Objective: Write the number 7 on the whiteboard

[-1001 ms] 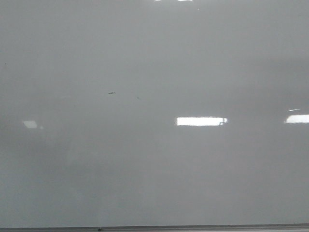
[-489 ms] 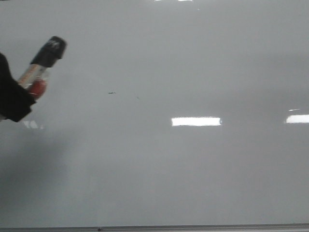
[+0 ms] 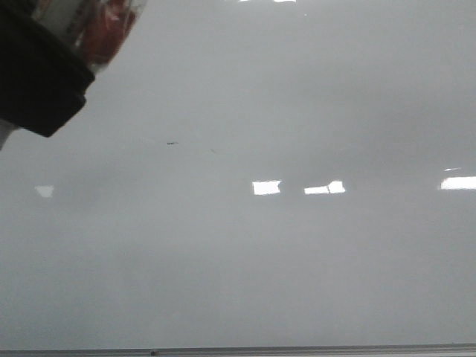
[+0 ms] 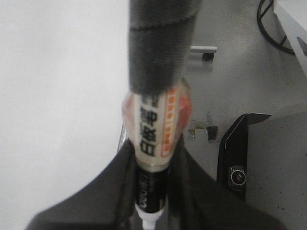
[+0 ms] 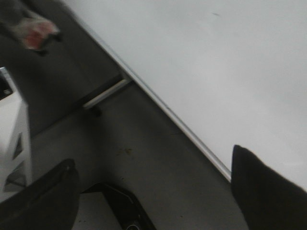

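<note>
Nothing is drawn on the whiteboard (image 3: pixel 297 111) yet. Left gripper (image 4: pixel 148 191) pinches a marker (image 4: pixel 156 124) by its barrel. Right gripper (image 5: pixel 153 191) is spread, empty. Next, the tip must touch the board.

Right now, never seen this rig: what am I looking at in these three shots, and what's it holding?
It is a robot with two arms, each ending in a two-finger gripper. One camera looks forward at the whiteboard, a pale glossy board with light reflections. No 7 is drawn yet, only a tiny dark speck. The other two cameras sit on the wrists. The left wrist view shows the left gripper shut on a marker with a dark grey rear end; that same marker shows blurred at the front view's top left. The right wrist view shows the right gripper open and empty, above the floor by the board's bottom edge.
</note>
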Robot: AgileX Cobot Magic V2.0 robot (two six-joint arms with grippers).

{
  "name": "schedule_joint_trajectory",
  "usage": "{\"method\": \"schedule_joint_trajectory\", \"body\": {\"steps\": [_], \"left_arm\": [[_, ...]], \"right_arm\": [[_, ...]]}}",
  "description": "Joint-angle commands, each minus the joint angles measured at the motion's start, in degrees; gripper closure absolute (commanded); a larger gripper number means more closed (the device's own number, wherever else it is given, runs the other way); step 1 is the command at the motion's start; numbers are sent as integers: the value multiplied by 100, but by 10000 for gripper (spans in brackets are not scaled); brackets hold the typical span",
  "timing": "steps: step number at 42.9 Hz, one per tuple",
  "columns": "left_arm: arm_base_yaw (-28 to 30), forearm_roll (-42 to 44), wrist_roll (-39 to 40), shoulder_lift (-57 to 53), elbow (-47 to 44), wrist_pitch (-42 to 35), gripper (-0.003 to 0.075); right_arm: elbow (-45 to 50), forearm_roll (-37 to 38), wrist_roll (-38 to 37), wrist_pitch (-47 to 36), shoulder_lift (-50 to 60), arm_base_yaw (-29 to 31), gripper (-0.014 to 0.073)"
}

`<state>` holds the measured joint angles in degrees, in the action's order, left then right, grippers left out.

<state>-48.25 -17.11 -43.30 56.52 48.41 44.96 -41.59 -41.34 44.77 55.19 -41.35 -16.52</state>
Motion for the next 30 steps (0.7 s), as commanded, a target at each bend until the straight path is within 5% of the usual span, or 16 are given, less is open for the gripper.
{"method": "schedule_joint_trajectory", "body": {"steps": [1, 20, 30], "left_arm": [[-48, -146, 4, -88, 188, -260, 741], [-48, -155, 4, -88, 188, -260, 741], [-48, -155, 4, -88, 188, -260, 741]], "right_arm": [[-493, -592, 475, -40, -394, -373, -59], [-2248, -592, 767, -331, -2485, -2352, -59], [-2657, -566, 775, -344, -3090, -2747, -58]]}}
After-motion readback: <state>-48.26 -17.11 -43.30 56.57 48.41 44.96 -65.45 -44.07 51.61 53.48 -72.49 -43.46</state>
